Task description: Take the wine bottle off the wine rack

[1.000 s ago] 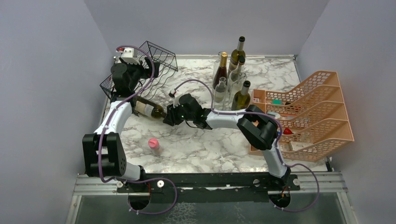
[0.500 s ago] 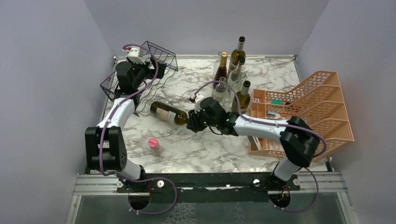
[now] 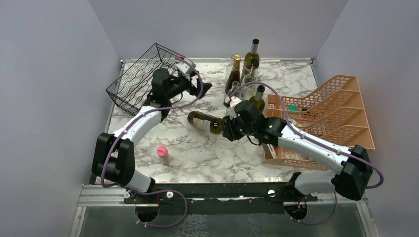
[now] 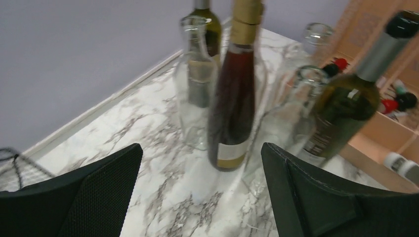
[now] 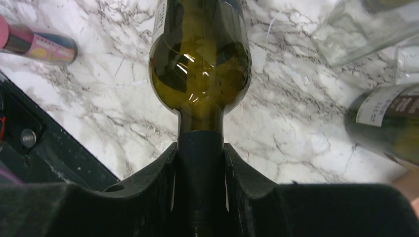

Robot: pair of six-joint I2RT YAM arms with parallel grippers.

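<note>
Marble table (image 3: 197, 158): right pincer (image 5: 200, 160) clamps wine bottle (image 5: 200, 64) neck; left pincer (image 4: 200, 158) spread wide.

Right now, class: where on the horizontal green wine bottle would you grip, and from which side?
Grip the neck of the green wine bottle, coming from its top end along its axis. The neck is slim enough to fit between the jaws; the body flares far wider. The right gripper is clamped there.

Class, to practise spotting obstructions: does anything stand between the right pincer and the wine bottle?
Nothing visible does. The right pincer is shut on the neck of the wine bottle, which is apart from the wine rack.
</note>
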